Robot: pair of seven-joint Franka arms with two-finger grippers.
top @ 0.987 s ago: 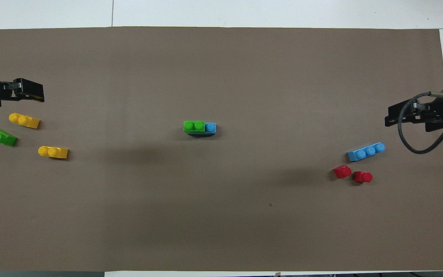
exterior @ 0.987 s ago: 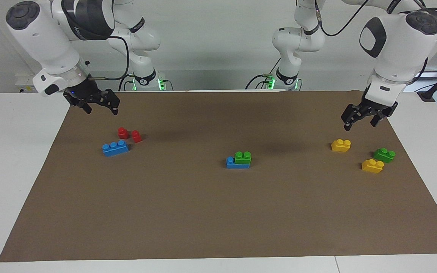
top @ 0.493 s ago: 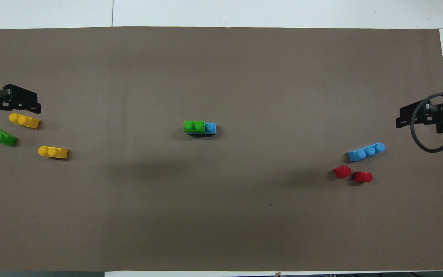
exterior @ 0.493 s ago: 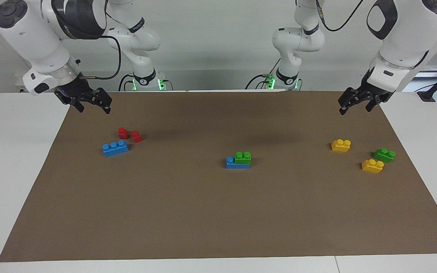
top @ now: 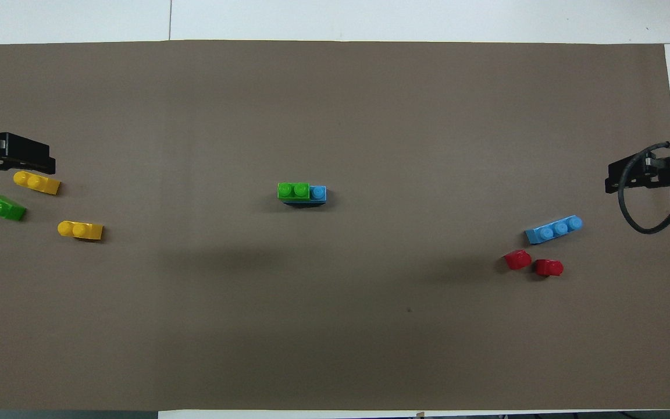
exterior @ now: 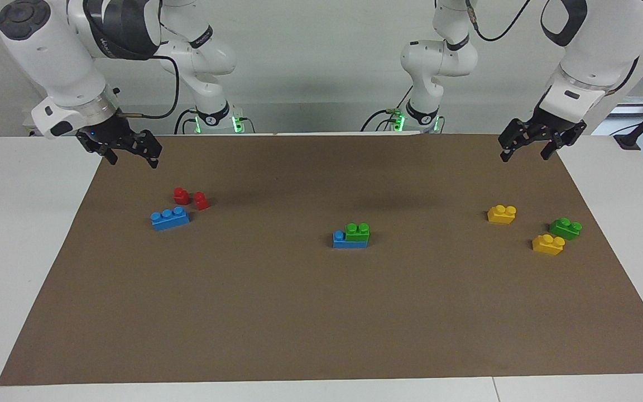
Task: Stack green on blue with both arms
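Note:
A green two-stud brick sits on a blue three-stud brick at the mat's middle, leaving one blue stud bare; in the overhead view they are the green brick and the blue brick. A second blue brick lies loose toward the right arm's end. A second green brick lies loose toward the left arm's end. My right gripper hangs open and empty over the mat's edge at its own end. My left gripper hangs open and empty over the mat at its end.
Two red pieces lie beside the loose blue brick, nearer to the robots. Two yellow bricks lie by the loose green brick. A brown mat covers the white table.
Both grippers have drawn back toward their own ends of the table, the left one also rising. No brick has moved.

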